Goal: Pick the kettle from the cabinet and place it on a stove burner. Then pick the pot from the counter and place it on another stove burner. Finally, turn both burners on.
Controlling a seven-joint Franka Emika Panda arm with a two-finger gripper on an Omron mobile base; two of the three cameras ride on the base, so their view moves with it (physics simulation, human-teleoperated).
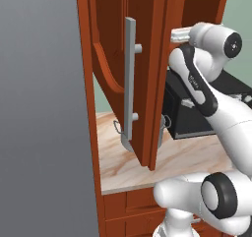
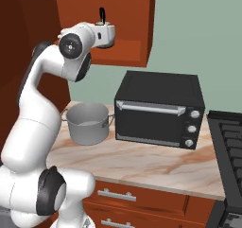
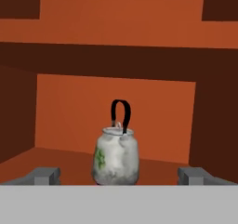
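Tool [image 3: 119,175] fingers spread wide, empty, lined up on the kettle [image 3: 116,160] dead ahead at 12 o'clock, not touching yet. Kettle sits upright on the cabinet [image 2: 142,52] shelf. Pot [image 2: 87,123] is on the desk [image 2: 142,163], at 9 o'clock of the toaster oven [image 2: 158,111]. Stove burners [image 2: 231,142] bare. Judging by this, nothing is placed: first grasp pending, both moves and the knobs still to do.
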